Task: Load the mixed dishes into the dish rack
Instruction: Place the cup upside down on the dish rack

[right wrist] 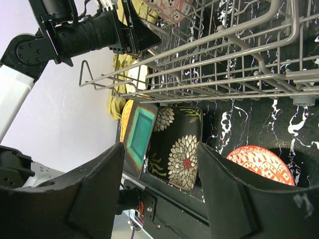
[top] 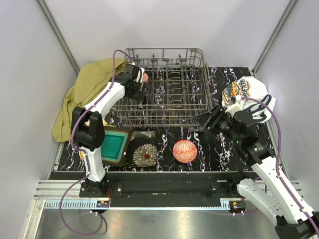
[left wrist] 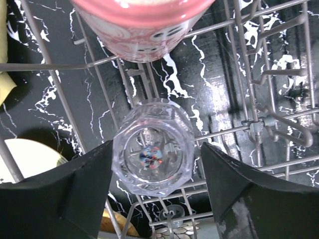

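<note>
The dish rack (top: 172, 107) stands at the back middle of the table. My left gripper (top: 138, 87) hangs over its left end. In the left wrist view this gripper (left wrist: 157, 145) is open around a clear glass (left wrist: 153, 152) resting on the rack wires (left wrist: 234, 130), with a gap at the right finger. A pink cup (left wrist: 142, 25) sits in the rack just beyond. My right gripper (top: 202, 122) is open and empty in front of the rack. A teal plate (top: 113, 143), a dark floral plate (top: 144, 149) and a red bowl (top: 185, 151) lie on the table.
An olive-yellow cloth (top: 84, 94) lies left of the rack and a white printed cloth (top: 246, 92) to its right. A cream plate (left wrist: 25, 159) shows beneath the rack's left side. An orange plate (right wrist: 125, 117) peeks from behind the teal one. Grey walls close in both sides.
</note>
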Motion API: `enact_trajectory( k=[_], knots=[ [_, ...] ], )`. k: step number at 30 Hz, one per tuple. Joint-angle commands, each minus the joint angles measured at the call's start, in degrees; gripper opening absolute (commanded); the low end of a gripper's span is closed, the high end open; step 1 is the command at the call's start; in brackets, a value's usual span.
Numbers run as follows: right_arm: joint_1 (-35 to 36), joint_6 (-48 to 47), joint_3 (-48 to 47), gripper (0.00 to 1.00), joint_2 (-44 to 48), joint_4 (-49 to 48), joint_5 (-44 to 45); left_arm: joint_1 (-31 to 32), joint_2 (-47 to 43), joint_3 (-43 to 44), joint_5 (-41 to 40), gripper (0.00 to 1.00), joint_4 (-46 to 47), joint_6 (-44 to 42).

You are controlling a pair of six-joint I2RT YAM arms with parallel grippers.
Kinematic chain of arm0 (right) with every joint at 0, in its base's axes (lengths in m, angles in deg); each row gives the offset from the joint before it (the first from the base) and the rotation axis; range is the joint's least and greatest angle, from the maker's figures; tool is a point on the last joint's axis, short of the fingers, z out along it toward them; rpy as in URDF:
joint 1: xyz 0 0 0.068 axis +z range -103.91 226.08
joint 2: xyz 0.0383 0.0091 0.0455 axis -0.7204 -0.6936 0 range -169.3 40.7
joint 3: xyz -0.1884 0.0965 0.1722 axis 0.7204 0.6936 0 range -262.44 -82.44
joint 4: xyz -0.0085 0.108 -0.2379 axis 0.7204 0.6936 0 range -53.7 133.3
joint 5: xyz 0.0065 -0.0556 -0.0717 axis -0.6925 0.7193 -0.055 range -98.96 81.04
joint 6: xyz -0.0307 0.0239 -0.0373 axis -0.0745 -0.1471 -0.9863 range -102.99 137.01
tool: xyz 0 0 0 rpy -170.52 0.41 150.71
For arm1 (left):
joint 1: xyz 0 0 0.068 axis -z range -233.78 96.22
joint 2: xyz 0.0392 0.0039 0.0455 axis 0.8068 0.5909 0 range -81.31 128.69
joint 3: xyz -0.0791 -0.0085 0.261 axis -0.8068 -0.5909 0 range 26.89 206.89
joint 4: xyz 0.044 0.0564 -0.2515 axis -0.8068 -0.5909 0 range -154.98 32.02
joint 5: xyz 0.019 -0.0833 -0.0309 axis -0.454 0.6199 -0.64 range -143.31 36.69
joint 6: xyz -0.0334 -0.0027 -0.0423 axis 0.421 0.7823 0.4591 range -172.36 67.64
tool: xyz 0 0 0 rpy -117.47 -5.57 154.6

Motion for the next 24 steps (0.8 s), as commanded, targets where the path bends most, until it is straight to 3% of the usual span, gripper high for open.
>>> enact_trajectory(
  k=[1, 7, 24],
  knots=[
    [-0.14, -0.76, -2.93, 0.68, 0.43, -0.04, -0.12, -0.81, -1.82, 0.16, 0.53, 0.8, -1.28, 0.77],
    [-0.23, -0.41, -2.4, 0.68, 0.78, -0.04, -0.29, -0.81, -4.63, 2.36, 0.79, 0.93, -2.07, 0.94],
    [-0.14, -0.41, -1.87, 0.68, 2.19, 0.84, 0.67, -0.9, -19.04, 7.46, 10.1, 0.99, 0.91, 3.14]
  ],
)
